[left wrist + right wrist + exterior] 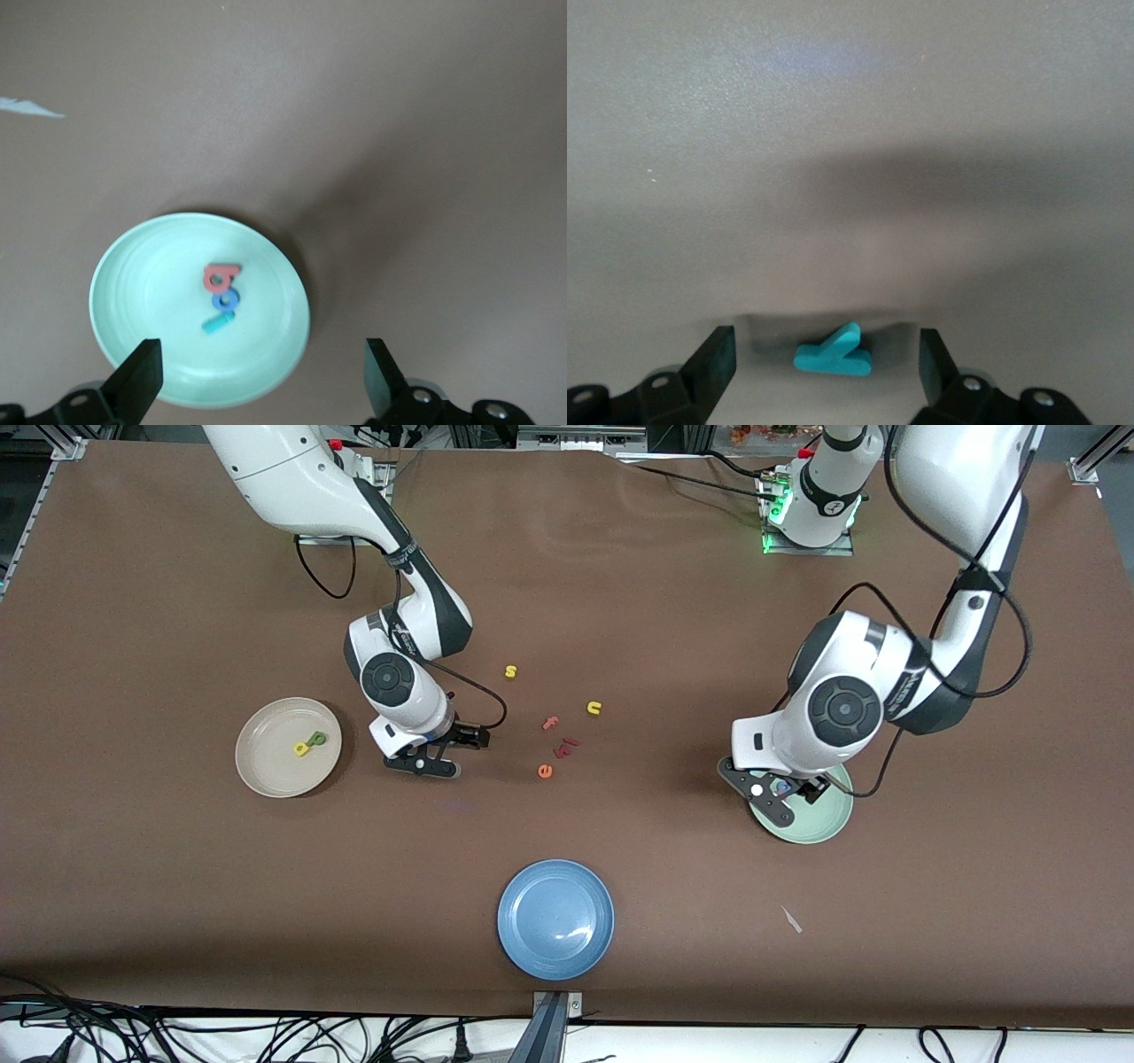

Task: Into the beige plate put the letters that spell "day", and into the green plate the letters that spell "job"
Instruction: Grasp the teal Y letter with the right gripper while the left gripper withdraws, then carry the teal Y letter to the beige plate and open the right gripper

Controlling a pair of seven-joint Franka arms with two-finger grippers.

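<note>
Left gripper (pixel 257 381): we are hovering over the green plate (pixel 142 292) at the left arm's end of the table, fingers spread wide and holding nothing.
"Job" letters: we are seeing all three lying together in that green plate, the salmon-red b (pixel 221 277) touching the blue o (pixel 222 302), and the teal j (pixel 218 324) just beside the o.
Right gripper (pixel 824 367): we are sitting low over the bare brown table (pixel 620 602), beside the beige plate (pixel 266 766), jaws open with the teal y (pixel 833 351) lying flat between them, not yet pinched.
"Day" letters: we are finding the green d (pixel 301 749) and the yellow a (pixel 316 738) touching each other in the beige plate; the y is the only one outstanding.
Handling: we are judging the y to be very light, stiff and thin, so it may skate or flip if one finger reaches it first.
Where to hold: we are favouring a pinch across its stem, fingers low against the table.
Leftovers: we are leaving the yellow s (pixel 510 671), yellow u (pixel 594 708), pink f (pixel 550 723), orange e (pixel 545 771) and the blue plate (pixel 555 919) alone.
</note>
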